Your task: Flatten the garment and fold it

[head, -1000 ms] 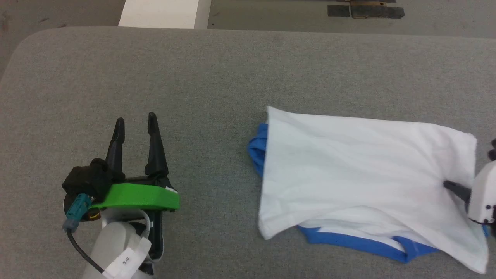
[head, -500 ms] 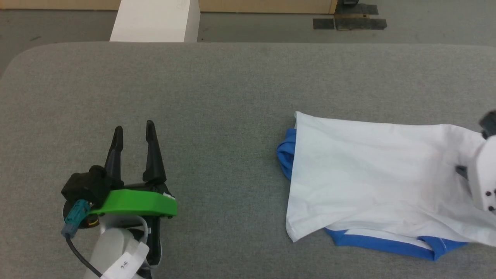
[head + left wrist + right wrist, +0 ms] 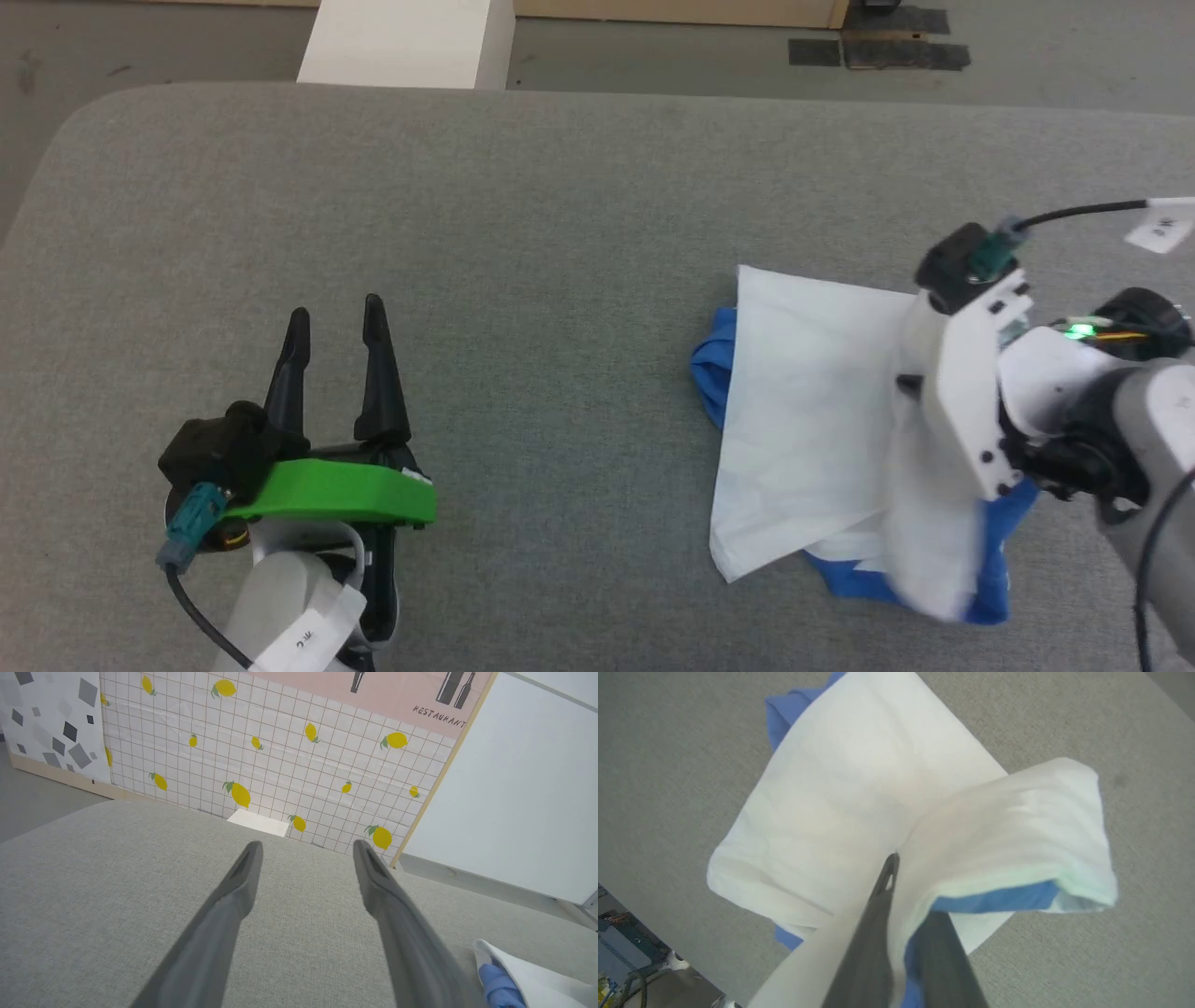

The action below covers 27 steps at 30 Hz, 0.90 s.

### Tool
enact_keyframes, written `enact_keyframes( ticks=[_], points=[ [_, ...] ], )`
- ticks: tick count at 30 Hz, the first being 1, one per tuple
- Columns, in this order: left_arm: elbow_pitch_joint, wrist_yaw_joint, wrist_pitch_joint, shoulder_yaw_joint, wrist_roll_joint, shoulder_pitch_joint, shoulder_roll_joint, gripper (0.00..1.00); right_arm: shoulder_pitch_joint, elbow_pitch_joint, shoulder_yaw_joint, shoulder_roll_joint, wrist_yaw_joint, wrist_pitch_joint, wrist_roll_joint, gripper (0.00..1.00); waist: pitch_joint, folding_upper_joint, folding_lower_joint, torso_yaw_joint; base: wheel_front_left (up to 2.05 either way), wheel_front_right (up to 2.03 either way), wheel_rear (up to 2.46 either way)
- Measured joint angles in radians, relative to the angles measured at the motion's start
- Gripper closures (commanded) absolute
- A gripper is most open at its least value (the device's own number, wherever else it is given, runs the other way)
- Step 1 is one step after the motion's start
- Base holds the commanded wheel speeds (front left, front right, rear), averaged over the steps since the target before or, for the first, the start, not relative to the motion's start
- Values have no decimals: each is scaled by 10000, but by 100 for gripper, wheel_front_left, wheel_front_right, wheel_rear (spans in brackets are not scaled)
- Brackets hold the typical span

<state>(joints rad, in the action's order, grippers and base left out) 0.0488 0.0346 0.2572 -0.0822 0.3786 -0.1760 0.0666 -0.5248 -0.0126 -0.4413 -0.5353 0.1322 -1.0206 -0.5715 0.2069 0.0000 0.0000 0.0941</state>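
The garment [image 3: 803,420], white with blue sleeves and trim, lies on the right half of the grey table [image 3: 560,233]. My right gripper [image 3: 907,385] is shut on the garment's right end and holds it raised above the flat part, a white fold hanging down with blue trim below. In the right wrist view the cloth [image 3: 859,779] drapes over my right gripper [image 3: 903,882], pinched between the dark fingers [image 3: 878,933]. My left gripper [image 3: 336,317] rests open and empty far to the left. The left wrist view shows that gripper [image 3: 308,854] open and a garment corner [image 3: 523,975] at the lower right.
A white box [image 3: 411,42] stands on the floor beyond the table's far edge, with dark tape strips [image 3: 878,47] further right. The table's rounded far-left corner [image 3: 84,103] is in view. A lemon-patterned wall [image 3: 280,756] stands behind the table.
My right gripper has lifted the garment's right end and carried it leftward over the rest, so the cloth now spans less width. The camera shifted. The left gripper stayed put.
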Motion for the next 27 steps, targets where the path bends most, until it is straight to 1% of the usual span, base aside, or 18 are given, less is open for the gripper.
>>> enact_keyframes(
  ticks=[5,9,16,17,18,19,23,27],
  points=[
    [2,-75,-2,17,12,-7,-40,0,-418,-934,-529,594,0,186,44,100,207,0,0,218,0,0,0],
    [-8,-88,-2,13,12,-91,-69,0,-719,-1695,-928,930,0,483,184,100,391,0,0,385,0,0,0],
    [-8,-90,-2,-10,12,-149,-94,0,-1048,-2713,-1613,1197,0,991,259,100,588,0,0,595,0,0,0],
    [-6,-90,-2,-15,12,-149,-98,0,-1081,-2786,-1647,1223,-2,1110,245,92,591,0,0,612,0,0,0],
    [-4,-105,0,-19,12,-150,-100,0,-1106,-2871,-1668,1292,-2,1244,196,10,584,0,0,624,0,0,0],
    [-2,-117,-2,-19,13,-149,-102,0,-1110,-2941,-1674,1350,-2,1360,102,0,564,0,0,626,0,0,0],
    [13,-146,-2,-6,13,-148,-111,0,-1180,-2970,-1889,1536,-2,1672,-84,0,447,0,0,610,0,0,0],
    [42,-163,-2,44,13,-141,-115,0,-1412,-2675,-2125,1703,-2,1870,-326,0,259,0,0,534,0,0,0]
  ],
)
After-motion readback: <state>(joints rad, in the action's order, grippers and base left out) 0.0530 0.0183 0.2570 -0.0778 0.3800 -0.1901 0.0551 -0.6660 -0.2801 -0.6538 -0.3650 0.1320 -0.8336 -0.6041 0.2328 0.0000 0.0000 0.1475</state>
